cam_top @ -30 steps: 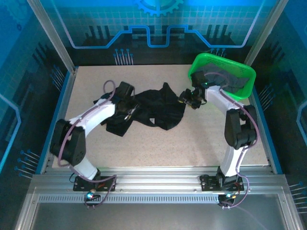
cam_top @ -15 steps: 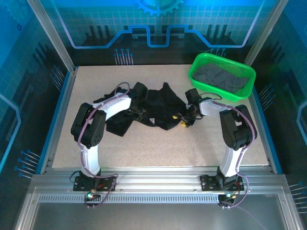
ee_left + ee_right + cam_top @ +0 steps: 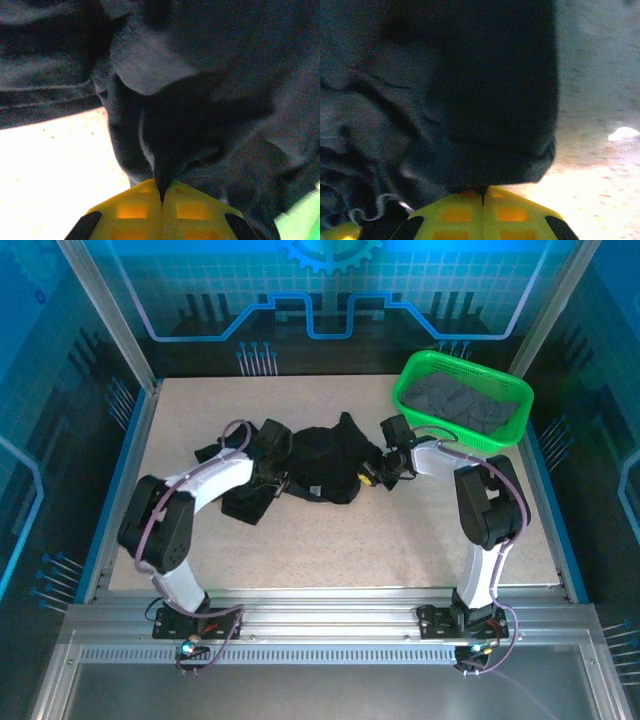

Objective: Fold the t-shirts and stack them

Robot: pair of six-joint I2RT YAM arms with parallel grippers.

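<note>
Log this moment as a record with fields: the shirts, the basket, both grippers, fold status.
shirt on table: black t-shirt, crumpled in a heap at mid-table
left arm: left gripper shut, pinching a fold at the shirt's left side
right arm: right gripper shut on the shirt's right edge
container: green basket, far right corner
container contents: grey shirts, lying loose inside
fold status: black t-shirt not yet folded
</note>
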